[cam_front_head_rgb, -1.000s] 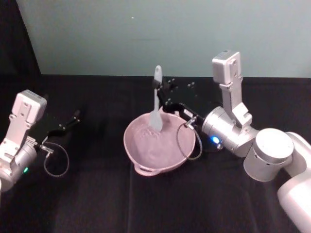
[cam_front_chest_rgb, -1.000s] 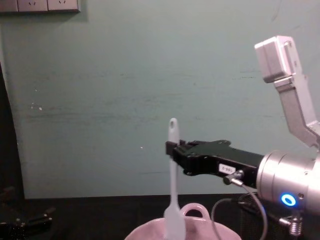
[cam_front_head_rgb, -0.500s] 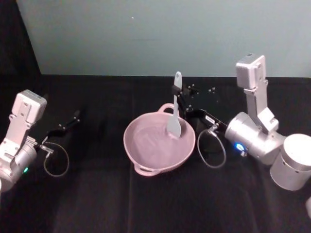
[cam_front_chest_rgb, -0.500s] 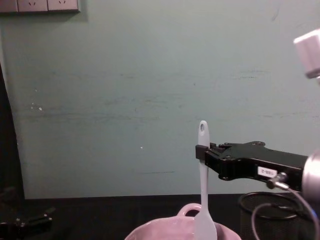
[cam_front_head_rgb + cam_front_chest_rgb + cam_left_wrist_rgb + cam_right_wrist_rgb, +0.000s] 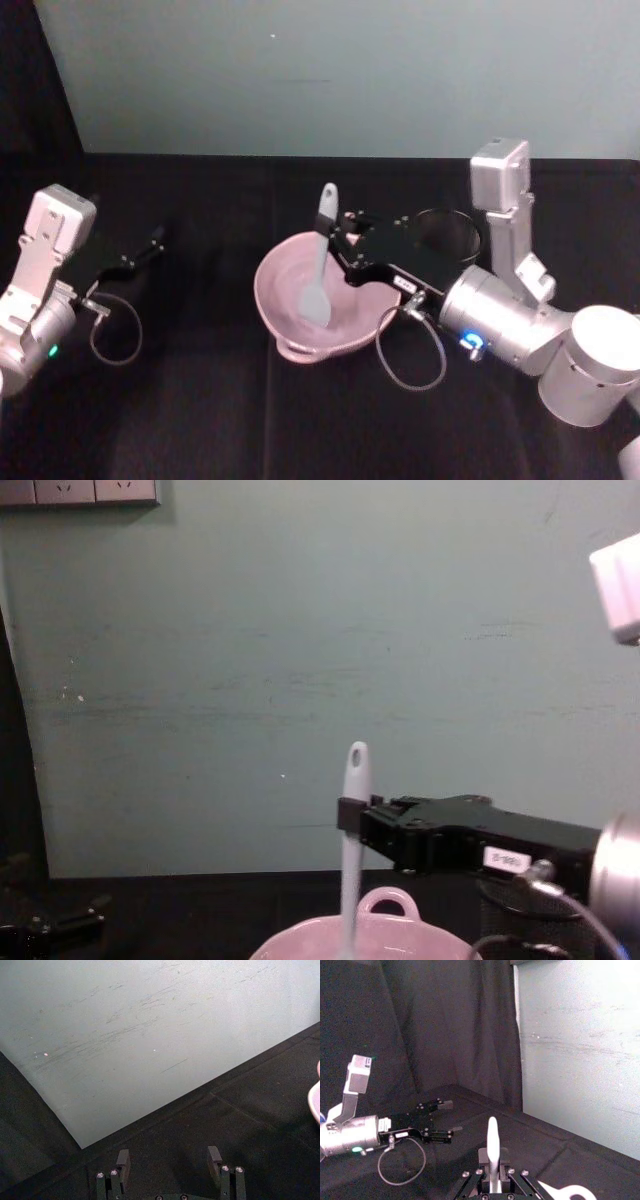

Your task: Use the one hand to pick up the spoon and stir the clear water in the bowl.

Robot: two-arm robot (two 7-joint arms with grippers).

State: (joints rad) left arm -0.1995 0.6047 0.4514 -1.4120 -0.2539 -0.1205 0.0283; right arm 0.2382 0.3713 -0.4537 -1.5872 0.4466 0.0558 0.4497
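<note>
The pale pink bowl sits mid-table, its loop handle at the far rim. My right gripper reaches in from the right and is shut on the white spoon at mid-handle. The spoon stands nearly upright with its blade down inside the bowl, left of centre. From the chest view the spoon rises out of the bowl with the right gripper clamped on it. The right wrist view shows the handle between the fingers. My left gripper stays parked, open, at the far left.
A black wire-mesh cup stands just behind my right arm. A loose cable loop hangs off the right wrist near the bowl's front right. The left arm rests on the black cloth, well away from the bowl.
My right gripper carried the spoon from the bowl's far right side to left of centre and nearer to me. The blade still sits at about the same height. The left arm has not moved.
</note>
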